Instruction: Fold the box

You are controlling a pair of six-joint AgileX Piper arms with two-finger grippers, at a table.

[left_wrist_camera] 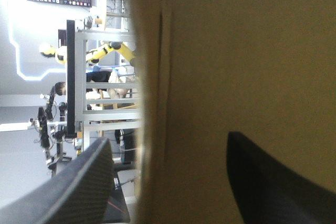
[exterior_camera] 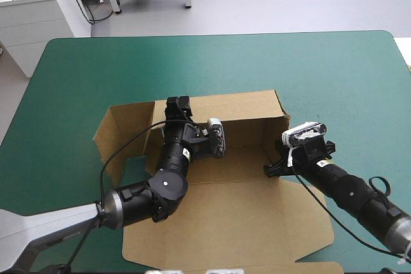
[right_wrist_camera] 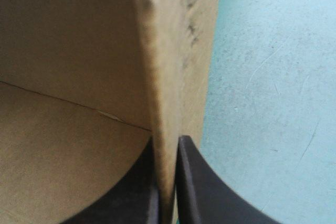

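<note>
The brown box [exterior_camera: 237, 178] sits mid-table with its far and right walls raised and its lid [exterior_camera: 225, 229] flat toward the near edge. My left gripper [exterior_camera: 176, 104] is at the left end of the far wall. In the left wrist view this gripper [left_wrist_camera: 168, 140] is open, its black fingers [left_wrist_camera: 79, 192] astride the upright board [left_wrist_camera: 236, 51]. My right gripper [exterior_camera: 275, 163] is at the right wall's near end. In the right wrist view it [right_wrist_camera: 168, 145] is shut on the wall's edge [right_wrist_camera: 163, 77], with the box's inside [right_wrist_camera: 68, 35] to one side.
The box's left flap [exterior_camera: 119, 136] leans outward to the left. Teal-green cover [exterior_camera: 321, 68] stretches beyond the box on the far and right sides, and also shows outside the right wall [right_wrist_camera: 273, 77]. A white cabinet [exterior_camera: 32, 17] stands off the table's far left corner.
</note>
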